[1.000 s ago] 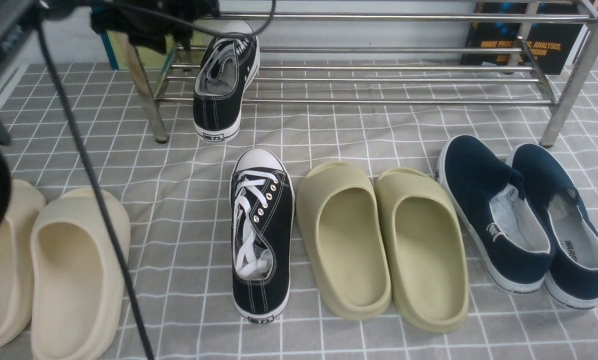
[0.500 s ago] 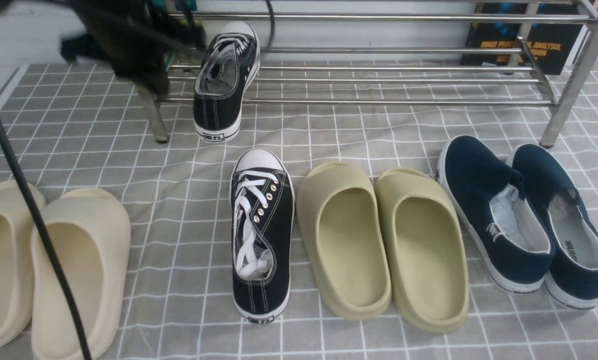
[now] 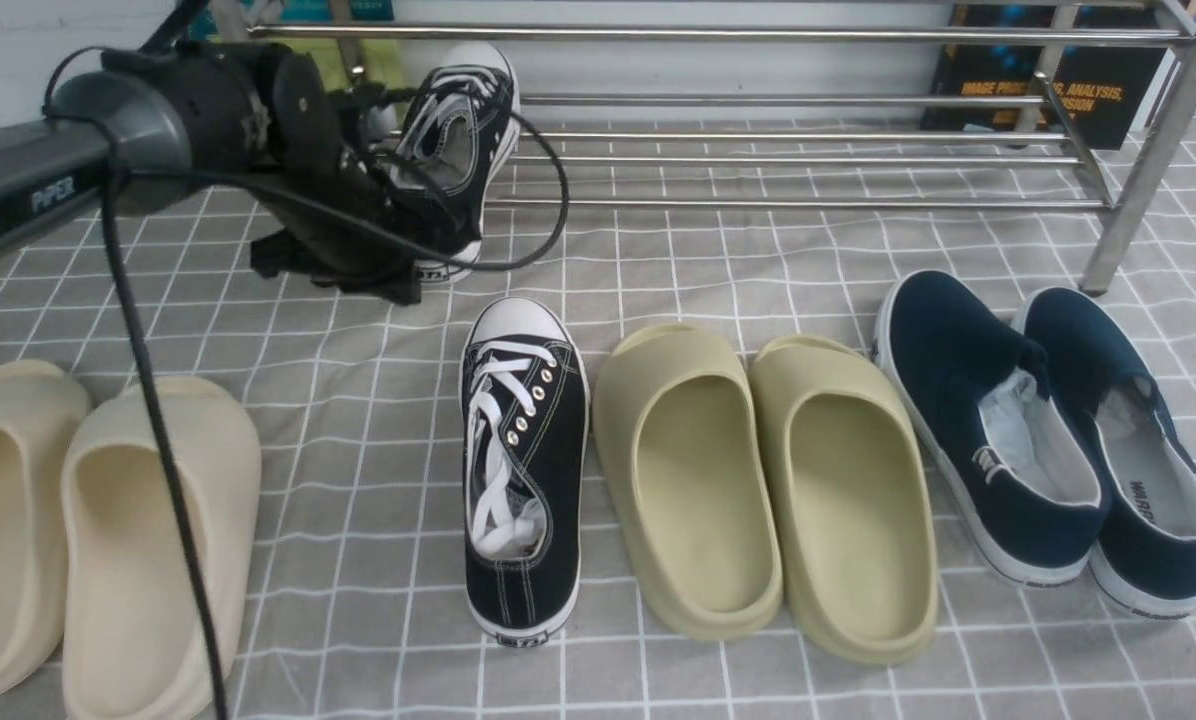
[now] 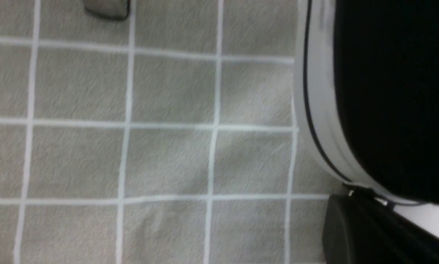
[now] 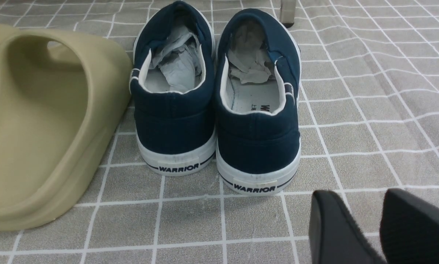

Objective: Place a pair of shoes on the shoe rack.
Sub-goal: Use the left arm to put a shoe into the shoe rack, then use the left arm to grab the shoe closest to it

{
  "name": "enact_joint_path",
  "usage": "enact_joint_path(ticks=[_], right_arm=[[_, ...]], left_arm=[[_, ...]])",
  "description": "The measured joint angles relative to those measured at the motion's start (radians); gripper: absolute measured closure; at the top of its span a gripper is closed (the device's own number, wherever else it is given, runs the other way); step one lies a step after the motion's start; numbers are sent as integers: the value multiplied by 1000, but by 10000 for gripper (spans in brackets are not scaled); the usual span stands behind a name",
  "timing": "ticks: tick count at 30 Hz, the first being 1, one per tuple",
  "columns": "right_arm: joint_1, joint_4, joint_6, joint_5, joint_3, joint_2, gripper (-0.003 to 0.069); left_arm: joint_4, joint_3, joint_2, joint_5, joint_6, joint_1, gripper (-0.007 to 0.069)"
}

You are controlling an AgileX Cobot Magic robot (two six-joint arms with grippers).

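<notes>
One black sneaker (image 3: 455, 140) with white laces lies on the lower bars of the silver shoe rack (image 3: 808, 160) at its left end, its heel hanging over the front bar. The other black sneaker (image 3: 523, 460) stands on the checked cloth, toe towards the rack. My left gripper (image 3: 398, 282) is low at the heel of the racked sneaker. In the left wrist view that sneaker (image 4: 388, 91) fills one side and one dark finger (image 4: 351, 231) touches its white sole. The other finger is hidden. My right gripper (image 5: 366, 234) is open and empty above the cloth, in front of the navy slip-ons.
Olive slippers (image 3: 758, 480) lie right of the floor sneaker, navy slip-ons (image 3: 1048, 440) further right, also in the right wrist view (image 5: 219, 110). Cream slippers (image 3: 148, 540) lie at the front left. A black cable (image 3: 158, 450) hangs from the left arm. A dark book (image 3: 1048, 80) stands behind the rack.
My left arm has swung down from above the rack's left end to the heel of the racked sneaker. The shoes have not moved.
</notes>
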Motion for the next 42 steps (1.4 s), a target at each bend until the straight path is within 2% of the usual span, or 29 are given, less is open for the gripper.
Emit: enact_joint_path(ticks=[10, 14, 20, 22, 26, 30, 33, 37, 42], right_arm=[[0, 0, 0, 0, 0, 0, 420], [0, 0, 0, 0, 0, 0, 420], [0, 0, 0, 0, 0, 0, 420], [0, 0, 0, 0, 0, 0, 420], [0, 0, 0, 0, 0, 0, 420], [0, 0, 0, 0, 0, 0, 420], [0, 0, 0, 0, 0, 0, 420], [0, 0, 0, 0, 0, 0, 420], [0, 0, 0, 0, 0, 0, 420]], left_arm=[[3, -342, 164, 174, -12, 0, 638], [23, -371, 165, 221, -12, 0, 638], [55, -366, 34, 356, 53, 1, 638], [55, -337, -23, 374, 69, 1, 638], [59, -116, -238, 368, 100, -10, 638], [71, 196, -473, 265, 103, -85, 638], [61, 347, -590, 185, 97, -148, 638], [13, 516, -684, 110, 87, -184, 638], [-2, 588, -669, 130, 73, -185, 638]])
